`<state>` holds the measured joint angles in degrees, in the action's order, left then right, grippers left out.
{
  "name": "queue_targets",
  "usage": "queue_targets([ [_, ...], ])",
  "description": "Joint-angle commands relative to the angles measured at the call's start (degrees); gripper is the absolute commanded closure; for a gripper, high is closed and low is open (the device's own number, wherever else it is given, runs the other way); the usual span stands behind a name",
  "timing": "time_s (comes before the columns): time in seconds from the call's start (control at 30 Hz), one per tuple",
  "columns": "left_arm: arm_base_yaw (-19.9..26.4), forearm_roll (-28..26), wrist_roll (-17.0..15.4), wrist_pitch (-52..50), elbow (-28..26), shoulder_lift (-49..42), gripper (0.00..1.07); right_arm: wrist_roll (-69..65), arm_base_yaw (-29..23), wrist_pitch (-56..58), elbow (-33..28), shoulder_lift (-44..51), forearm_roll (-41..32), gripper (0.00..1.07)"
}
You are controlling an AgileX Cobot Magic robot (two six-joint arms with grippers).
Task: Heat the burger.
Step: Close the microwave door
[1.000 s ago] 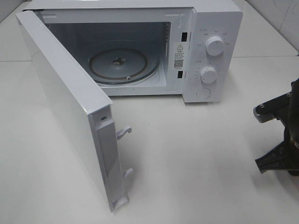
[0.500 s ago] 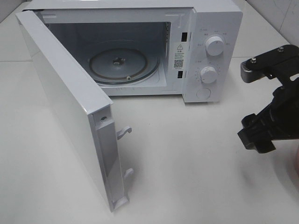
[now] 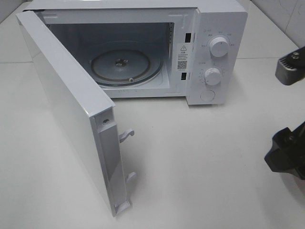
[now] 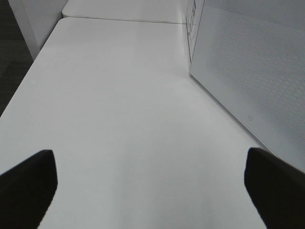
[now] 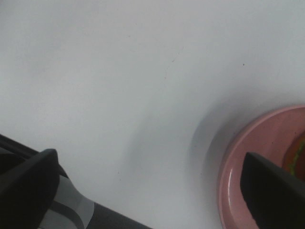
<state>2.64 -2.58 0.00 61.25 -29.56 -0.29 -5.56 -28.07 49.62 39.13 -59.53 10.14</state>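
The white microwave (image 3: 209,52) stands at the back with its door (image 3: 66,109) swung wide to the left and its glass turntable (image 3: 126,67) bare. At the right edge of the high view my right gripper (image 3: 279,114) is open, one finger high and one low. In the right wrist view the right gripper (image 5: 150,191) spans bare table, with the pink plate (image 5: 248,167) just beside one finger. Only a sliver of the burger (image 5: 299,151) shows on that plate. My left gripper (image 4: 150,188) is open over bare table beside the door's outer face (image 4: 248,71).
The microwave's two knobs (image 3: 218,46) sit on its right panel. Two latch hooks (image 3: 126,136) stick out of the door's free edge. The white table (image 3: 200,157) runs on in front of the oven. A dark floor drop (image 4: 12,57) borders the table near the left arm.
The right gripper's fingers have stayed wide apart. It swung into the high view and then drew back toward the right edge. The left gripper has not changed.
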Motion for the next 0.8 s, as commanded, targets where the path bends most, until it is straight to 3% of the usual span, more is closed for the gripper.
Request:
queue_targets([
  [0.03, 0.2, 0.1, 0.0, 0.0, 0.1, -0.7, 0.07, 1.0, 0.1, 3.8, 0.3, 3.1, -0.7, 0.18],
  [0.23, 0.2, 0.1, 0.0, 0.0, 0.1, -0.7, 0.07, 1.0, 0.1, 7.2, -0.3, 9.1, -0.6, 0.24],
  [0.53, 0.2, 0.1, 0.0, 0.0, 0.1, -0.7, 0.07, 0.0, 0.1, 9.9, -6.6, 23.9, -0.5, 0.27],
  [0.8, 0.2, 0.1, 0.0, 0.0, 0.1, -0.7, 0.07, -2.1, 6.0, 9.7, -9.1, 36.0, -0.5, 0.32],
])
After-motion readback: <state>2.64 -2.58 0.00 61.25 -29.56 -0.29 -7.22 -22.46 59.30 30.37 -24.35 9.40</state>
